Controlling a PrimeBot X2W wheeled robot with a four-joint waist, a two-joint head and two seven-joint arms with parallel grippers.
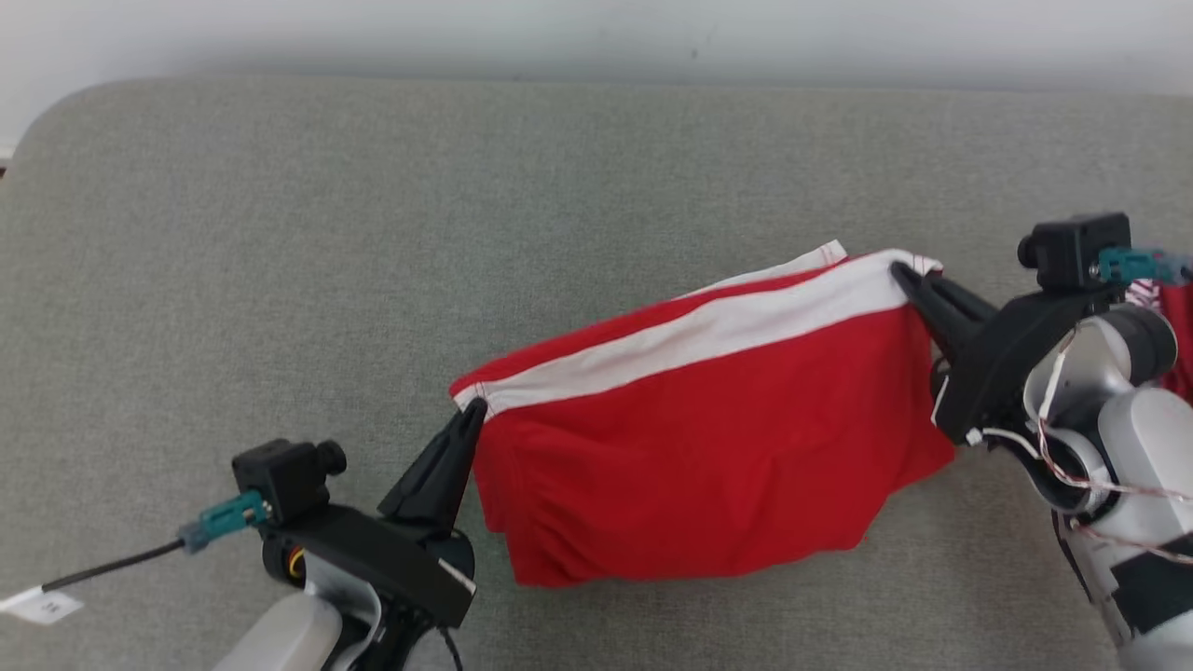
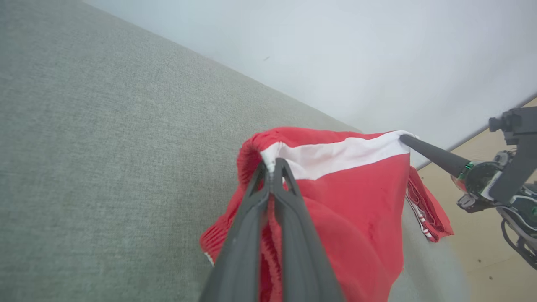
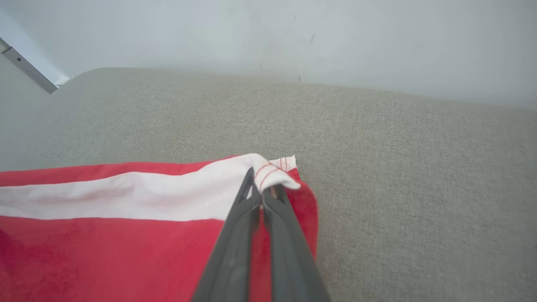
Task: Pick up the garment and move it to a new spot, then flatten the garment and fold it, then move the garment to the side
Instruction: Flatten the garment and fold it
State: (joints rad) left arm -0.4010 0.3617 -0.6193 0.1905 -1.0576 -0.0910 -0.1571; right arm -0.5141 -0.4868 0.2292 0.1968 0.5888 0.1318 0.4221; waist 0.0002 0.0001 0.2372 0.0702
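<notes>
Clamped shut on the garment [image 1: 699, 447] at both ends of its white band [image 1: 708, 331]: left tool [image 1: 475, 410] at 8 o'clock, right tool [image 1: 902, 275] at 2. Stretched between them over the grey surface [image 1: 373, 233], long axis 8 to 2, red body hanging toward 6.

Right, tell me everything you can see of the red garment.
The red garment looks like soft knit cloth, with a white band along its top edge and red stitching at the band's right end. It is stretched between the left claw and the right claw, each shut on one end of the band. The red body hangs loose and creased over the grey upholstered surface; whether its lower edge touches it is unclear.
</notes>
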